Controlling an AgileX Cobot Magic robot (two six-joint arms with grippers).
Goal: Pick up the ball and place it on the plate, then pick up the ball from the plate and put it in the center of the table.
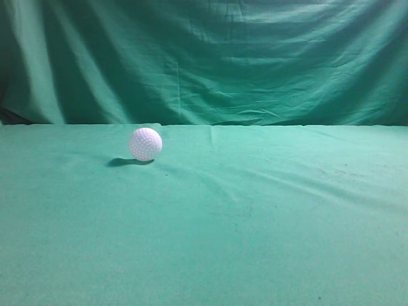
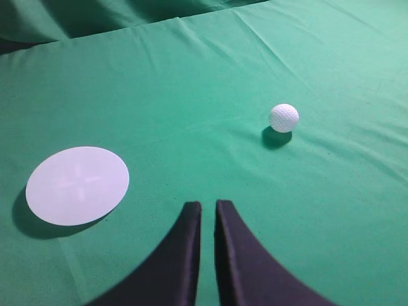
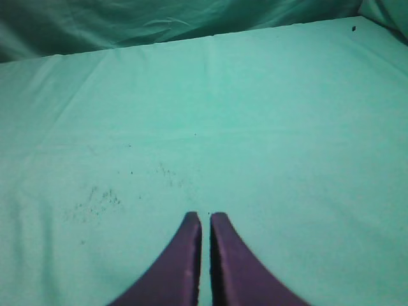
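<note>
Left wrist view tells pretty much the whole story: the golf ball (image 2: 284, 118) is sitting on the green tablecloth (image 2: 191, 83), up and to the right of my left claw (image 2: 208, 205), and the white plate (image 2: 77, 185) is lying flat off to the left, well apart from the ball. Ball's not on the plate and nothing's holding it, so as far as I can judge both legs are left to do: ball onto plate, then off again to the table's center. My left claw is pinched nearly closed with nothing in it, just a thin slit between the tips. Same deal with my right claw (image 3: 205, 217), closed and empty, looking at bare cloth. From the exterior camera neither arm shows, only the ball (image 1: 145, 143) left of the middle.
</note>
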